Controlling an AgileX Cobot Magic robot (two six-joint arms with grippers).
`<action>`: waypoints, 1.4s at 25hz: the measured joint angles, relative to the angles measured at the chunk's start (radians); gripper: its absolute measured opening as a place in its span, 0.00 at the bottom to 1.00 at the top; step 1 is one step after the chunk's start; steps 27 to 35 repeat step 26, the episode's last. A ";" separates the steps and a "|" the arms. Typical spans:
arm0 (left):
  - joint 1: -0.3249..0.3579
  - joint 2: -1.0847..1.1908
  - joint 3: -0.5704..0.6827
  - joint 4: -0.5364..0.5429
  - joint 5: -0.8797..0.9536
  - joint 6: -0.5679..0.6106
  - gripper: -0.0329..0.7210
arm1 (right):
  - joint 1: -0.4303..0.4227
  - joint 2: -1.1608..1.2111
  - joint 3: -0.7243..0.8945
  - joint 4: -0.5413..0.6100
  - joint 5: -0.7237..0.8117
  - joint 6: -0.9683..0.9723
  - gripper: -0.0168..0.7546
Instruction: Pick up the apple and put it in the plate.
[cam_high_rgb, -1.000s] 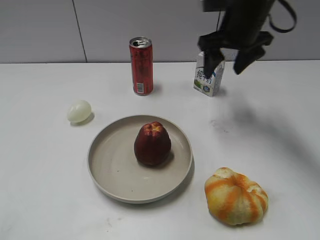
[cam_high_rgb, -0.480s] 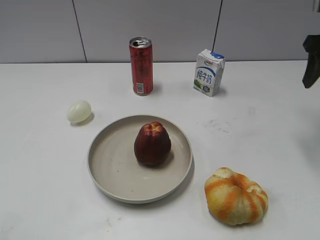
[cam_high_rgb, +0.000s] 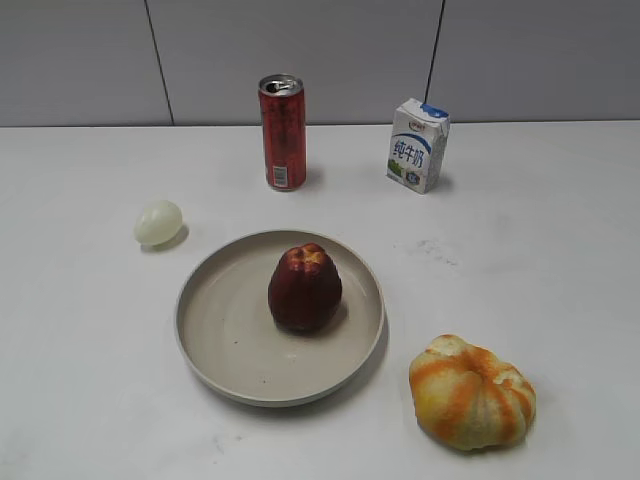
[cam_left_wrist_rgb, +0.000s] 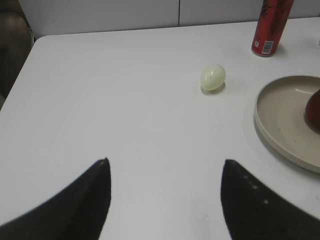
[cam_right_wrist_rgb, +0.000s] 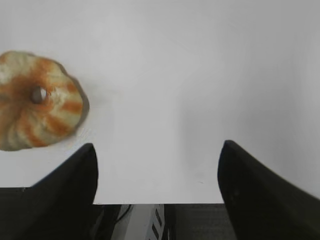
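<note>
A white tabletop (cam_high_rgb: 560, 250) runs back to a grey panelled wall. The apple (cam_high_rgb: 304, 289) stands upright near the middle of the plate (cam_high_rgb: 215, 345), slightly right of centre, with its long axis vertical, the lobed, dimpled end pointing up and the broader end resting on the dish. Judged from this layout, the placing step is complete and no further transfer is called for; the only remaining action would be to keep both arms clear.

The left tool (cam_left_wrist_rgb: 165, 195) is spread wide and empty above bare tabletop, well apart from the pale egg-shaped object (cam_left_wrist_rgb: 213, 77) and the plate rim. The right tool (cam_right_wrist_rgb: 157, 175) is likewise spread and empty, at the tabletop edge, beside the orange-and-yellow ribbed fruit (cam_right_wrist_rgb: 37, 100). Neither tool appears in the exterior view.
</note>
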 joint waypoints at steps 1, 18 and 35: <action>0.000 0.000 0.000 0.000 0.000 0.000 0.74 | 0.000 -0.062 0.053 0.000 -0.021 0.000 0.79; 0.000 0.000 0.000 0.000 0.000 0.000 0.74 | 0.000 -0.852 0.285 -0.003 0.039 -0.009 0.79; 0.000 0.000 0.000 0.000 0.000 0.000 0.74 | 0.000 -1.098 0.291 -0.005 0.040 -0.011 0.79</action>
